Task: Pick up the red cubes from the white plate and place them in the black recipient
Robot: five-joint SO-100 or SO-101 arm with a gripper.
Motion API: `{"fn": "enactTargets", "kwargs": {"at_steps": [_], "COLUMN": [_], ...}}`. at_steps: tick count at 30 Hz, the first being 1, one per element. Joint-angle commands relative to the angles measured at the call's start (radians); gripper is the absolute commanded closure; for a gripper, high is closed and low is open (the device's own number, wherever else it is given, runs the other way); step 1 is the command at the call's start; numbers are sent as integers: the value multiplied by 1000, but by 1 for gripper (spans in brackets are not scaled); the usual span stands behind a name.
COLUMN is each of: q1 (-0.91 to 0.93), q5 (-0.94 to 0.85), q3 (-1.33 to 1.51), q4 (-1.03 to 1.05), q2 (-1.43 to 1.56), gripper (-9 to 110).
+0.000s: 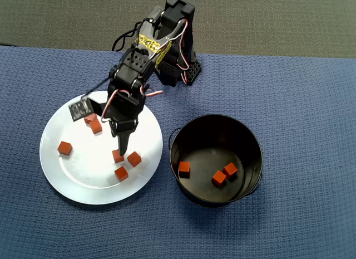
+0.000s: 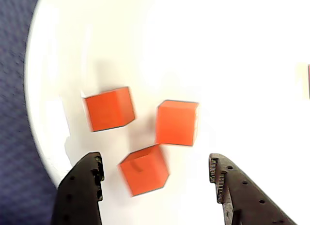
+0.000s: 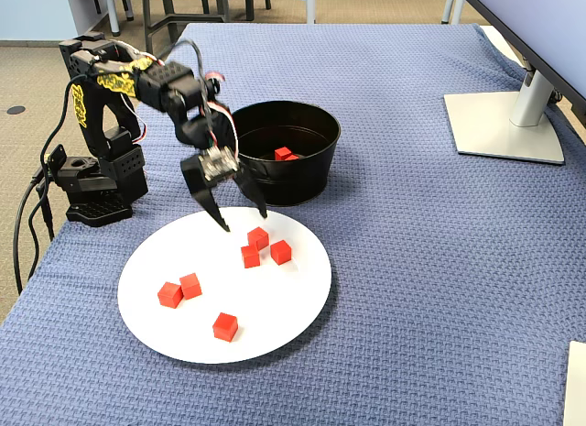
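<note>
Several red cubes lie on the white plate point(image 1: 83, 175) at the left of the overhead view. Three of them cluster near its right side point(image 1: 118, 156) point(image 1: 134, 158) point(image 1: 121, 173). My gripper point(image 1: 123, 143) hangs open over this cluster, holding nothing. In the wrist view the nearest cube point(image 2: 144, 169) sits between my fingertips point(image 2: 94, 169), nearer the left one, with two more cubes point(image 2: 109, 109) point(image 2: 177, 122) just beyond on the plate point(image 2: 242, 65). The black recipient point(image 1: 245, 137) stands right of the plate with three red cubes point(image 1: 219, 177) inside. The fixed view shows the gripper point(image 3: 244, 220) just over the plate point(image 3: 275, 307).
The arm's black base point(image 3: 92, 183) stands behind the plate near the table's left edge. A monitor stand point(image 3: 504, 124) sits at the far right. Blue woven cloth point(image 3: 412, 289) covers the table. The pot point(image 3: 293, 183) stands close behind the plate's far rim.
</note>
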Motion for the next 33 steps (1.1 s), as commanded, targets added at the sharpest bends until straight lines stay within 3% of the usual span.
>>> {"fn": "enactTargets", "kwargs": {"at_steps": [1, 5, 33], "q1": [23, 5, -147], "q5": [-160, -173, -55], "q3": [60, 89, 138], "q4": [-137, -224, -149], "q2": [-9, -52, -21], "gripper": [79, 79, 82]}}
